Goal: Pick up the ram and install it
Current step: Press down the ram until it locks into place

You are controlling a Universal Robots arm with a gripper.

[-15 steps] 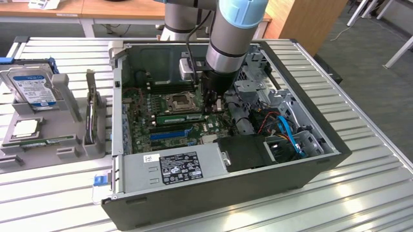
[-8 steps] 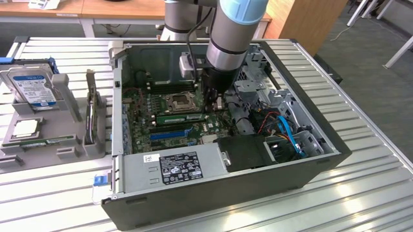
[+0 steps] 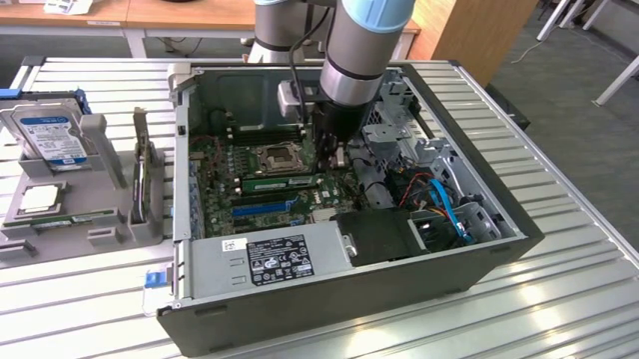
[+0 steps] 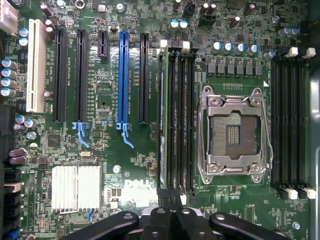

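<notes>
RAM stick seated in slot, claw pressed shut above it.

Long thin green RAM stick (image 4: 161, 117) is seen edge-on in the black memory slot nearest the blue expansion slot (image 4: 122, 77), beside the silver CPU socket (image 4: 234, 132). Black gripper (image 4: 171, 220) is closed w/ nothing pinched, directly over the stick's end; long axis runs straight away from claw.

We see an open computer case (image 3: 439, 273) on a slatted desk (image 3: 559, 299); beside it, a hard drive (image 3: 50, 134) stands upright.
</notes>
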